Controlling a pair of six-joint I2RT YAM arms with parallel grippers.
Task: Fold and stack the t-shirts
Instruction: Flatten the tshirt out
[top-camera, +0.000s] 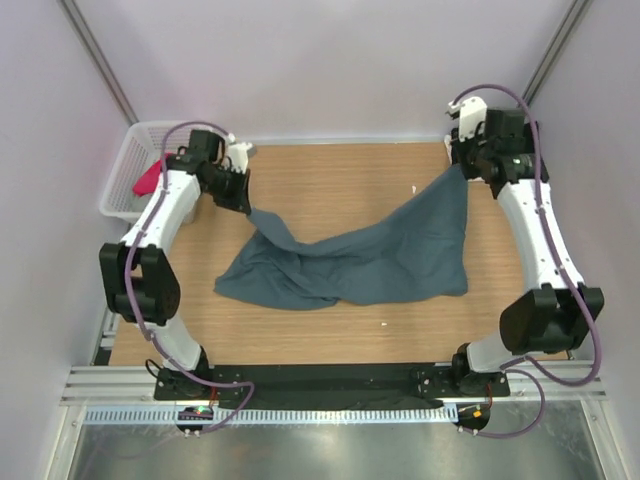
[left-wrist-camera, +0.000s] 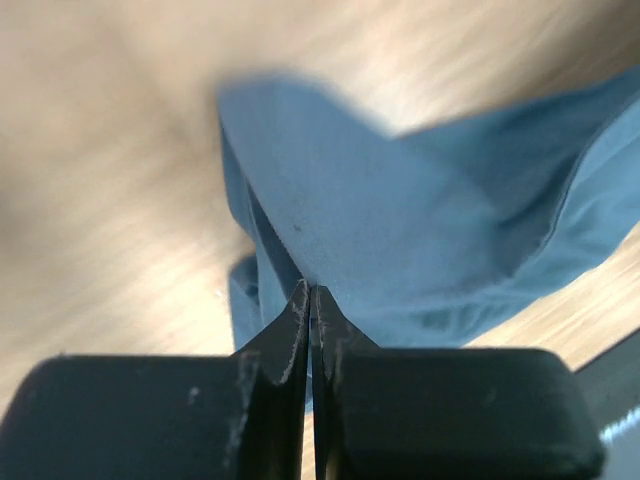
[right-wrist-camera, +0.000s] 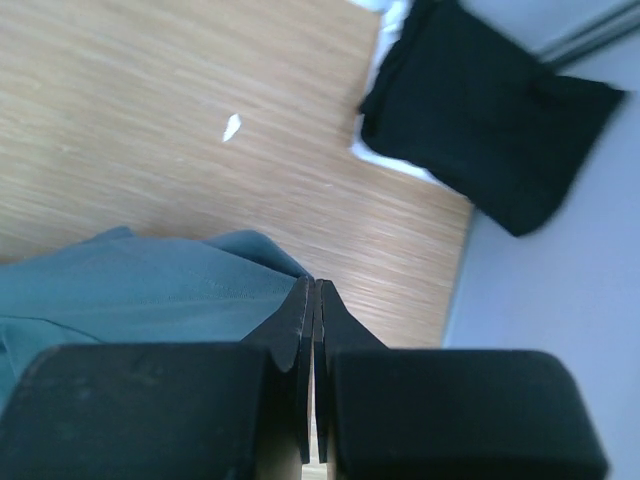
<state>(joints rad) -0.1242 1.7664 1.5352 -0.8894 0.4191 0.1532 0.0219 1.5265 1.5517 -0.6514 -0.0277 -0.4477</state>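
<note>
A slate blue-grey t-shirt (top-camera: 370, 255) hangs stretched between my two grippers, its middle sagging in folds onto the wooden table (top-camera: 340, 180). My left gripper (top-camera: 247, 207) is shut on the shirt's left corner, which shows in the left wrist view (left-wrist-camera: 400, 230). My right gripper (top-camera: 463, 168) is shut on the right corner, which shows in the right wrist view (right-wrist-camera: 150, 290). A magenta-pink t-shirt (top-camera: 147, 178) lies in the white mesh basket (top-camera: 125, 180) at the far left. A black t-shirt (right-wrist-camera: 490, 110) lies by the wall in the right wrist view.
The basket stands on the table's far left corner. Walls close in on the left, back and right. Small white scraps (top-camera: 414, 189) lie on the table. A black rail (top-camera: 330, 380) runs along the near edge between the arm bases.
</note>
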